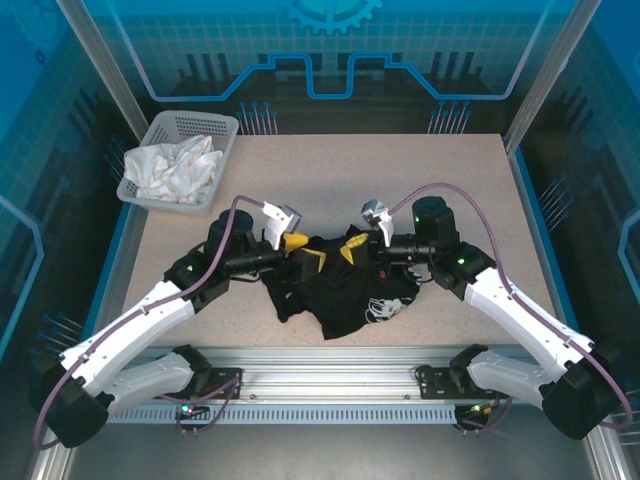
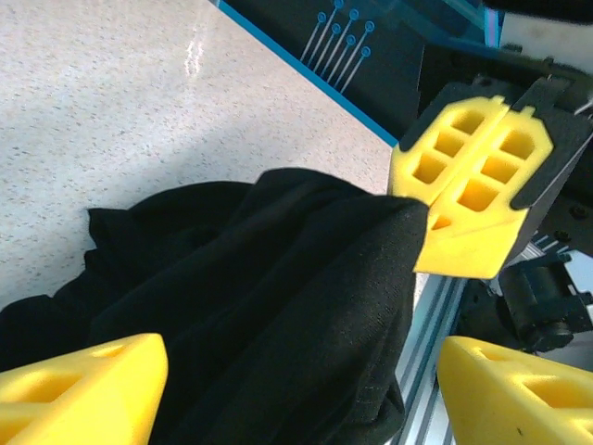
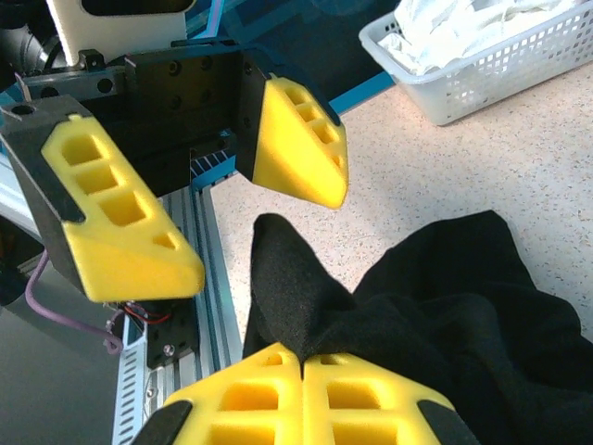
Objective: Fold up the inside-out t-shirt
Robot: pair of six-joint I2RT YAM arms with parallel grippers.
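The black shirt (image 1: 335, 290) lies crumpled on the tabletop (image 1: 400, 180) toward 6 o'clock, just ahead of the arm bases. Its heap is stretched roughly along the 9-to-3 line, with a bit of white print (image 1: 385, 308) at its 4 o'clock edge. From the top of the heap, a fold of fabric rises toward 12 o'clock. There the right fingers (image 3: 301, 399) are pressed together, pinching that fold. The left fingers (image 3: 120, 213) face them from the 9 o'clock side, spread wide apart and holding nothing. In the left wrist view the shirt lies between and below them, without touching either pad. Well away at 10 o'clock, a basket (image 1: 150, 135) sits in the tabletop's far corner, holding a white cloth (image 1: 175, 170).
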